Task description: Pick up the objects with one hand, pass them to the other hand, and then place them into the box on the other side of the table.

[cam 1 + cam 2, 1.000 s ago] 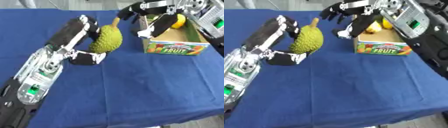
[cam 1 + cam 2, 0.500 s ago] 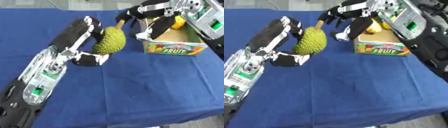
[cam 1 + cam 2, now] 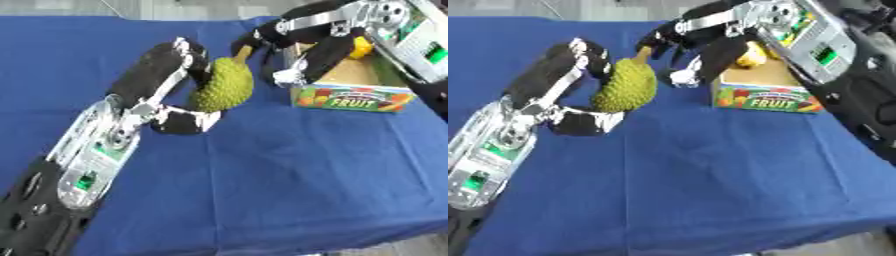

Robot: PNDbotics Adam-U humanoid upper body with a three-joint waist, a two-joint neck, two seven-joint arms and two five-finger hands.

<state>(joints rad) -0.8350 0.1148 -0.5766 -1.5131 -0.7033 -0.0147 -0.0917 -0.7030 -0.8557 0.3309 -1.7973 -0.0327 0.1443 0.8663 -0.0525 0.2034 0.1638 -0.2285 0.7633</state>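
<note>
A green spiky fruit with a brownish stem [image 3: 223, 86] is held above the blue table between the fingers and thumb of my left hand [image 3: 166, 90], which is shut on it. My right hand [image 3: 293, 42] reaches in from the upper right, fingers spread and open. Its fingertips are at the fruit's stem, and its thumb hangs beside the fruit. The cardboard box labelled FRUIT [image 3: 352, 92] stands at the right of the table, just behind the right hand, with a yellow fruit [image 3: 361, 47] inside.
The blue cloth-covered table [image 3: 289, 170] stretches wide in front and to the left. My right forearm [image 3: 815, 40] with its green-lit panel hangs over the box.
My left hand has held the green fruit in nearly the same place. The right hand's fingers have come to the fruit's stem.
</note>
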